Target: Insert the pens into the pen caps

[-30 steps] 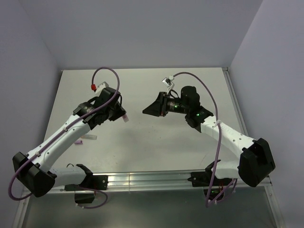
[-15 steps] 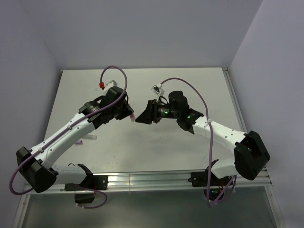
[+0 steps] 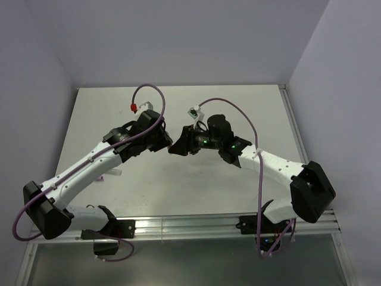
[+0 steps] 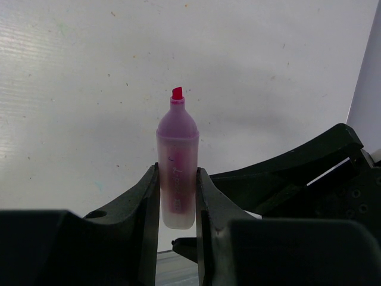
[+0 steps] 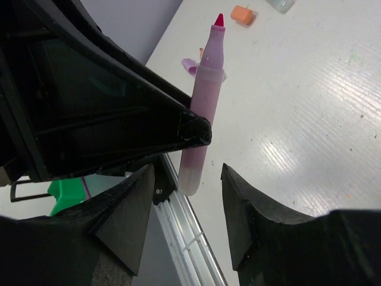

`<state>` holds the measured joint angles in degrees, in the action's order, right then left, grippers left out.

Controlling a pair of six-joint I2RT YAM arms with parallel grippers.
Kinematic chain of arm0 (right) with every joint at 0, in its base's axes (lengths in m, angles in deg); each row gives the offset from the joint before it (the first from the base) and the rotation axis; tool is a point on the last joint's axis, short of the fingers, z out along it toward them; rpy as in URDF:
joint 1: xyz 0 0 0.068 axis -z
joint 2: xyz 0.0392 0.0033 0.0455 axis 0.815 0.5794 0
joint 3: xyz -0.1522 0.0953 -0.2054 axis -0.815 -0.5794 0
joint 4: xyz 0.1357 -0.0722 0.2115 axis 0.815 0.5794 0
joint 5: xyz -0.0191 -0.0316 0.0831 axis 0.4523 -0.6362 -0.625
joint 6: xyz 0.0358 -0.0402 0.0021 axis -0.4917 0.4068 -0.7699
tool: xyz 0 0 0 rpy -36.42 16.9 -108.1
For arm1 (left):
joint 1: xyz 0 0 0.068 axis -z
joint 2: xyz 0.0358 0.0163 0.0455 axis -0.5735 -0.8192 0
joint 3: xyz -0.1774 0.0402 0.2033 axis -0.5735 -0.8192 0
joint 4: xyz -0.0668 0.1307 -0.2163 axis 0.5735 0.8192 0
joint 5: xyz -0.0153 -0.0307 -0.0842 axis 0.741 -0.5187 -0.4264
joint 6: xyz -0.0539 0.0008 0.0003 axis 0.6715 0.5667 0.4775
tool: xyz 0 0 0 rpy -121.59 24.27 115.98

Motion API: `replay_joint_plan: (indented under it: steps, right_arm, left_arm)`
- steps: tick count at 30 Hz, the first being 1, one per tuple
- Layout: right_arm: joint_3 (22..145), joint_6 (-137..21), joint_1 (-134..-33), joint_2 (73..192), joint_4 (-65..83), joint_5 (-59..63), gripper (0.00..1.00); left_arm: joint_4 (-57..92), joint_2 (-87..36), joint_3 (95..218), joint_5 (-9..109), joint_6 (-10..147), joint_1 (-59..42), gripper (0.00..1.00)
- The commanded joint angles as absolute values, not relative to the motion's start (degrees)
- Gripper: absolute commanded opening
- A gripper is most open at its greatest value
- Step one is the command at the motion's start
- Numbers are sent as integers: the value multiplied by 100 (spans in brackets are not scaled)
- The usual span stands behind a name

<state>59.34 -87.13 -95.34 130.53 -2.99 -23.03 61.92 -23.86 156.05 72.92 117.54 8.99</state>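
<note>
The left claw (image 4: 177,169) is clamped on the pink pen (image 4: 177,143), one finger pressed against each side of its lower barrel. In the left wrist view the bare red tip points to 12 o'clock above the table (image 4: 71,89). The right claw (image 5: 187,173) is spread wide. The pen's blunt rear end sits in the gap between its two fingers (image 5: 241,202), touching neither. A second ago, in the top view, the two claws were a little apart, the left one at about 9 o'clock from the table's middle and the right one at about 1 o'clock from it. Half a second ago the gap had shrunk to a sliver. Now the left claw (image 3: 166,143) has moved further toward 3 o'clock and the right claw (image 3: 177,148) toward 9 o'clock, so they meet tip to tip near the middle of the table (image 3: 238,107). The pen is too hidden there to make out. In the right wrist view an orange cap (image 5: 242,14) lies on the table at 12 o'clock and a purple-pink cap (image 5: 189,64) lies just beside the pen's upper barrel, at its 9 o'clock. Both caps are loose and apart from the pen's tip.
</note>
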Motion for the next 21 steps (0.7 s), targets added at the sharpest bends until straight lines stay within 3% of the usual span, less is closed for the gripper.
replay_joint_plan:
  steps: [1,8,11,12,16,18,19,21]
  right_arm:
    - [6246,-8606,-9590,13116,-438,-2196,54]
    - [6185,-8614,-9607,13160,-455,-2152,46]
    - [6158,-8641,-9607,13125,-482,-2144,34]
    - [6167,-8632,-9607,13125,-482,-2152,23]
    - [6149,-8658,-9607,13116,-482,-2170,1]
    - [6149,-8667,-9599,13090,-473,-2187,0]
    - [6132,-8684,-9607,13063,-499,-2214,0]
    - [6088,-8720,-9607,12985,-525,-2266,0]
  left_arm:
    - [5937,-2398,15807,7229,11748,974,0]
    - [5875,-2372,15763,7176,11800,1045,0]
    - [5884,-2354,15763,7176,11818,1053,0]
    - [5893,-2346,15763,7176,11827,1062,0]
    - [5840,-2310,15711,7150,11827,1053,0]
    - [5814,-2267,15684,7175,11818,1062,2]
    - [5831,-2266,15684,7202,11818,1053,10]
    - [5805,-2179,15623,7351,11809,1053,16]
